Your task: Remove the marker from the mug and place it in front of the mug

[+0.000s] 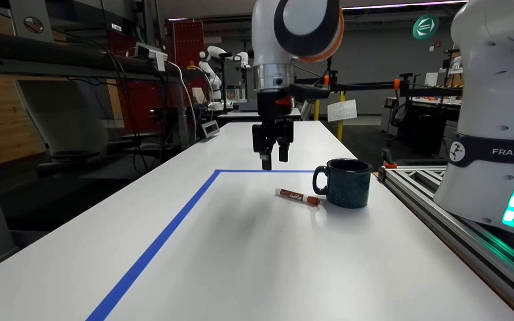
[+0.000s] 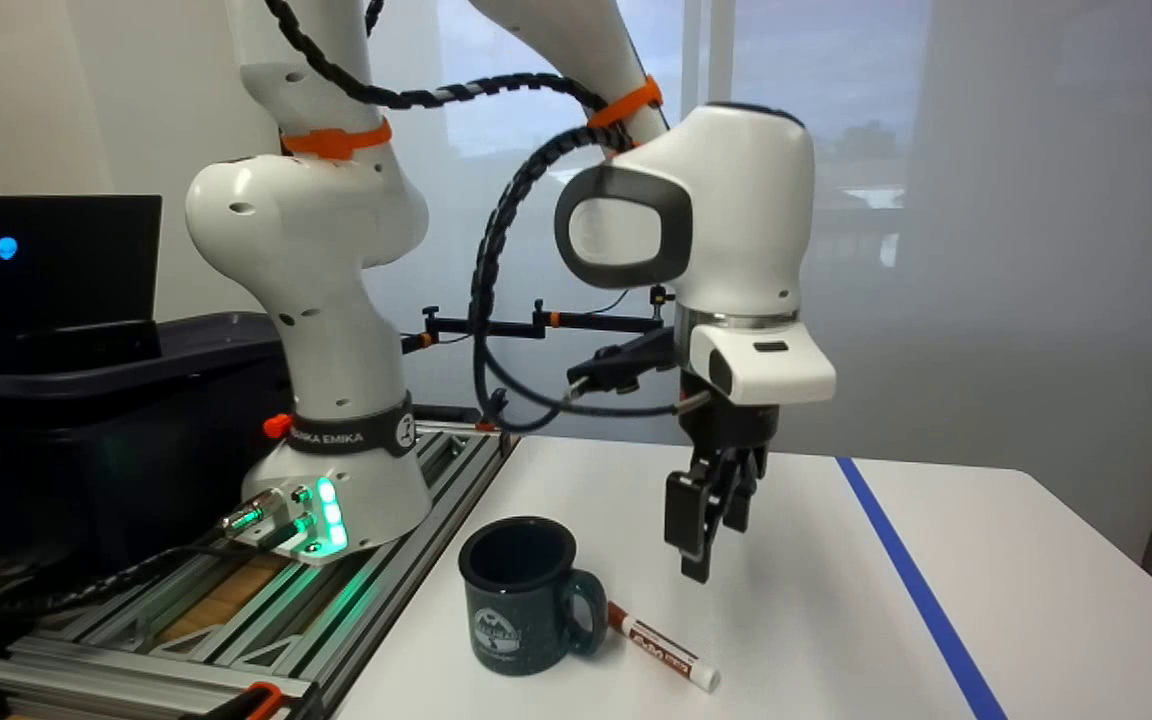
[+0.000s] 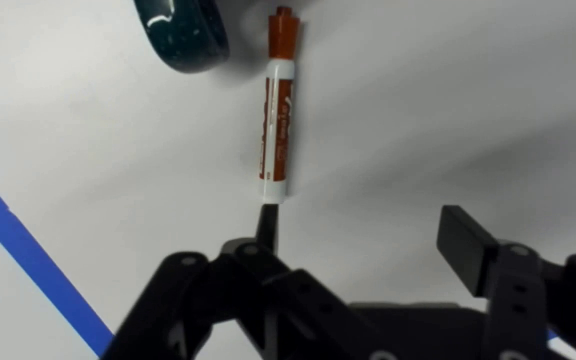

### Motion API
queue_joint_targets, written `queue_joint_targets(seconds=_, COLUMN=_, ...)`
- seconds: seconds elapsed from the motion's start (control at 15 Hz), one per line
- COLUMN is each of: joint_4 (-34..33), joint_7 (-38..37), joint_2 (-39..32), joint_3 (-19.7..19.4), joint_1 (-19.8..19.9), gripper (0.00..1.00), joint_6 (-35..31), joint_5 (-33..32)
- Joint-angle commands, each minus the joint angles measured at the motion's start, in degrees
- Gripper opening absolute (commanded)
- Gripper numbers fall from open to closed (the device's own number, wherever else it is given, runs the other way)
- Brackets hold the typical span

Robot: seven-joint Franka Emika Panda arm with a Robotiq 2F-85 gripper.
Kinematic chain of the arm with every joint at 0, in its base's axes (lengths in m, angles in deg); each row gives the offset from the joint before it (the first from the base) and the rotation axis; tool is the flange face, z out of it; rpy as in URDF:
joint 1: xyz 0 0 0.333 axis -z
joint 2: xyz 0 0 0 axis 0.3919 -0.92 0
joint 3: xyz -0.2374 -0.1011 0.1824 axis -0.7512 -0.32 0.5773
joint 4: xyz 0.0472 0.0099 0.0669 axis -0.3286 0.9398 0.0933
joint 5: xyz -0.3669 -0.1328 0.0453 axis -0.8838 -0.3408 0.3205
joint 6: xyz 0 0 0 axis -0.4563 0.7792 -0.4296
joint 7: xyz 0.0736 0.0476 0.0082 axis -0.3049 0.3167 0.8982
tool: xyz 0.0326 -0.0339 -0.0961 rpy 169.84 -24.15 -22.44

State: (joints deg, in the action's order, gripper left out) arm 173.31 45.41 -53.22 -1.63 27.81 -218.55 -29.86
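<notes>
The marker (image 1: 289,194) lies flat on the white table, its reddish-brown cap end close to the mug's handle and its white end pointing away. It also shows in an exterior view (image 2: 661,646) and in the wrist view (image 3: 279,127). The dark teal mug (image 1: 350,186) stands upright, also in an exterior view (image 2: 516,625); only part of it, seemingly the handle, shows in the wrist view (image 3: 183,37). My gripper (image 3: 360,209) is open with nothing between its fingers. It hangs above the table near the marker's white end, in both exterior views (image 1: 275,162) (image 2: 716,548).
Blue tape (image 1: 163,236) runs along the table and across it, also in an exterior view (image 2: 921,590) and the wrist view (image 3: 33,260). The robot's base rail (image 2: 436,520) borders the table edge near the mug. A dark bin (image 2: 106,470) stands behind the base.
</notes>
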Motion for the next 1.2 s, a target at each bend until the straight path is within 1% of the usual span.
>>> queue_joint_targets(seconds=0.0, joint_4=1.7, joint_7=6.9, joint_2=13.4, joint_3=1.5, joint_1=-0.2, gripper=1.00, joint_6=13.8, joint_5=0.8)
queue_joint_targets(seconds=0.13, joint_4=0.7, joint_7=9.5, joint_2=16.7, joint_3=2.0, joint_1=-0.5, gripper=1.00, joint_6=19.7, joint_5=0.6)
queue_joint_targets(seconds=0.2, joint_4=0.3, joint_7=9.2, joint_2=18.0, joint_3=2.5, joint_1=-0.1, gripper=1.00, joint_6=22.3, joint_5=-0.9)
queue_joint_targets(seconds=0.33, joint_4=0.2, joint_7=7.6, joint_2=20.6, joint_3=3.8, joint_1=0.8, gripper=1.00, joint_6=25.1, joint_5=-3.4)
queue_joint_targets(seconds=0.47, joint_4=0.5, joint_7=4.8, joint_2=22.3, joint_3=5.4, joint_1=2.0, gripper=1.00, joint_6=24.2, joint_5=-7.3)
queue_joint_targets(seconds=0.53, joint_4=0.6, joint_7=4.0, joint_2=22.7, joint_3=5.7, joint_1=2.4, gripper=1.00, joint_6=23.5, joint_5=-8.0)
queue_joint_targets(seconds=0.6, joint_4=-0.5, joint_7=6.4, joint_2=19.7, joint_3=4.5, joint_1=1.2, gripper=1.00, joint_6=23.1, joint_5=-5.1)
queue_joint_targets(seconds=0.73, joint_4=-0.4, joint_7=5.4, joint_2=20.6, joint_3=5.0, joint_1=1.7, gripper=1.00, joint_6=23.0, joint_5=-6.3)
queue_joint_targets(seconds=1.13, joint_4=-0.4, joint_7=5.4, joint_2=20.7, joint_3=5.2, joint_1=1.8, gripper=1.00, joint_6=23.0, joint_5=-6.5)
